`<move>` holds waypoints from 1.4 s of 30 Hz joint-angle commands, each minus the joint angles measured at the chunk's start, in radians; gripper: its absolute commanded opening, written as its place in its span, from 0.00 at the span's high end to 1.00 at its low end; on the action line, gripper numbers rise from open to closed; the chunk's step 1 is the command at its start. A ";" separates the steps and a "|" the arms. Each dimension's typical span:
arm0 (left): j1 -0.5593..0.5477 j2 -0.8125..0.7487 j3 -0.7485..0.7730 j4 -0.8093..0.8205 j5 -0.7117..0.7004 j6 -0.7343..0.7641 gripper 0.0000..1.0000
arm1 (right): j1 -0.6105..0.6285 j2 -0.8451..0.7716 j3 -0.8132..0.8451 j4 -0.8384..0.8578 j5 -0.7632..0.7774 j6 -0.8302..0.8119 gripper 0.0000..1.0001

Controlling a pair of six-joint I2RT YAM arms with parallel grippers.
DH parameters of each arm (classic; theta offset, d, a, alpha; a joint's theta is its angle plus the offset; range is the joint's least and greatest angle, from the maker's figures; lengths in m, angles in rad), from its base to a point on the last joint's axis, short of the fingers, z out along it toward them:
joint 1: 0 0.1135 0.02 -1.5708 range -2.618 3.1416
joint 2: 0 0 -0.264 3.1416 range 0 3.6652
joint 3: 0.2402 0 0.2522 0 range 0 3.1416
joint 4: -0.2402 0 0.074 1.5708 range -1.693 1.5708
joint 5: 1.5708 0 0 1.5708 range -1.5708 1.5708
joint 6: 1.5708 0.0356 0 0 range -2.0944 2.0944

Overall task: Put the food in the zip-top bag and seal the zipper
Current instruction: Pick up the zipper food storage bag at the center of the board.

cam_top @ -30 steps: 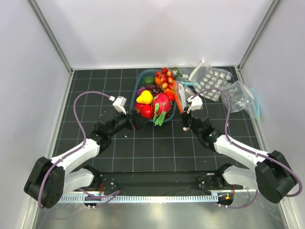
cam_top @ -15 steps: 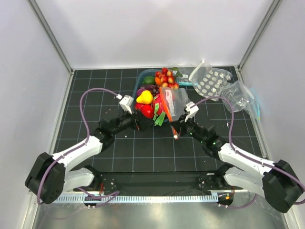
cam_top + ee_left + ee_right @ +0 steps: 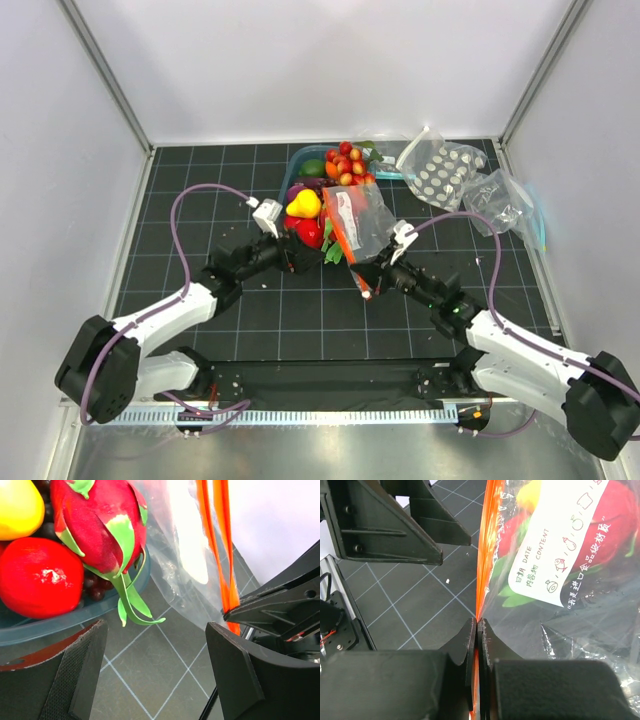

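Right arm (image 3: 510, 338) reaches inward, jaws pinching the zipper (image 3: 483, 555); left jaws seemingly apart.

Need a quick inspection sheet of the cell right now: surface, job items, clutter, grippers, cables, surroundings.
Surface: black gridded mat, a few white specks.
Job's things: food piled in the tray; bag lifted over the tray's right side, no food seen inside.
Clutter: disc pouch and blue-strip pouch, far right.
Grippers: left gripper open and empty beside the tray; right gripper shut on the zipper.
Cables: purple cables loop off both arms; the right one arcs near the pouches.
Surroundings: white walls, metal frame; nothing else seen.
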 commanded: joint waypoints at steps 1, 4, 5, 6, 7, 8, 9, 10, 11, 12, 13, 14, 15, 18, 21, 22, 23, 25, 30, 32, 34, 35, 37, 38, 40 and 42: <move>-0.004 -0.016 0.017 0.066 0.037 -0.026 0.16 | 0.011 -0.024 -0.018 0.022 -0.028 0.012 0.99; -0.004 -0.025 0.005 0.089 0.034 -0.035 0.17 | 0.017 -0.040 -0.027 0.008 -0.028 0.010 0.99; -0.006 -0.028 0.000 0.096 0.034 -0.035 0.16 | 0.018 -0.043 -0.030 0.004 -0.026 0.008 0.99; -0.004 -0.033 -0.006 0.116 0.031 -0.041 0.15 | 0.020 -0.044 -0.031 -0.003 -0.028 0.007 0.99; -0.006 -0.038 -0.018 0.125 0.027 -0.046 0.14 | 0.021 -0.044 -0.032 -0.006 -0.028 0.007 0.99; -0.004 -0.045 -0.023 0.136 0.014 -0.050 0.14 | 0.023 -0.041 -0.032 -0.006 -0.029 0.005 0.99; -0.004 -0.048 -0.029 0.147 0.008 -0.054 0.14 | 0.025 -0.043 -0.034 -0.007 -0.031 0.005 0.99; -0.004 -0.051 -0.034 0.150 0.001 -0.054 0.13 | 0.031 -0.041 -0.032 -0.007 -0.032 0.005 0.99; -0.004 -0.055 -0.037 0.150 -0.016 -0.054 0.14 | 0.034 -0.041 -0.034 -0.007 -0.032 0.004 0.99; -0.006 -0.055 -0.038 0.150 -0.022 -0.054 0.14 | 0.035 -0.041 -0.032 -0.007 -0.032 0.004 0.99; -0.006 -0.055 -0.040 0.150 -0.026 -0.057 0.14 | 0.040 -0.040 -0.031 -0.009 -0.029 0.001 0.99; -0.006 -0.053 -0.040 0.150 -0.030 -0.058 0.14 | 0.046 -0.037 -0.031 -0.009 -0.028 -0.001 0.99; -0.004 -0.050 -0.038 0.152 -0.030 -0.061 0.14 | 0.049 -0.033 -0.029 -0.012 -0.028 -0.002 0.99; -0.006 -0.041 -0.035 0.152 -0.033 -0.070 0.15 | 0.066 -0.015 -0.020 -0.013 -0.026 -0.013 0.99; -0.006 -0.032 -0.034 0.152 -0.036 -0.075 0.15 | 0.083 -0.003 -0.015 -0.013 -0.019 -0.019 0.99; -0.006 -0.032 -0.032 0.150 -0.038 -0.073 0.15 | 0.087 0.002 -0.015 -0.015 -0.016 -0.022 0.99; -0.006 -0.030 -0.032 0.152 -0.039 -0.075 0.16 | 0.100 0.003 -0.011 -0.016 -0.012 -0.028 0.99; -0.006 -0.028 -0.035 0.147 -0.052 -0.075 0.16 | 0.107 0.013 -0.009 -0.018 -0.005 -0.033 0.99; -0.006 -0.031 -0.031 0.119 -0.079 -0.067 0.21 | 0.123 0.011 -0.008 -0.019 0.012 -0.039 0.99; -0.006 -0.036 -0.034 0.119 -0.087 -0.069 0.23 | 0.121 0.003 -0.009 -0.021 0.020 -0.039 0.99; -0.004 -0.042 -0.037 0.119 -0.090 -0.067 0.25 | 0.121 -0.004 -0.012 -0.021 0.026 -0.038 0.99; -0.006 -0.050 -0.040 0.121 -0.090 -0.067 0.28 | 0.121 -0.007 -0.015 -0.021 0.034 -0.036 0.99; -0.006 -0.056 -0.044 0.118 -0.095 -0.066 0.31 | 0.123 -0.024 -0.020 -0.021 0.043 -0.031 0.99; -0.006 -0.064 -0.046 0.116 -0.104 -0.066 0.31 | 0.121 -0.033 -0.023 -0.021 0.052 -0.031 0.99; -0.004 -0.068 -0.052 0.116 -0.113 -0.063 0.31 | 0.121 -0.049 -0.032 -0.019 0.057 -0.031 0.99; -0.006 -0.067 -0.052 0.118 -0.115 -0.063 0.31 | 0.121 -0.053 -0.032 -0.019 0.051 -0.033 0.99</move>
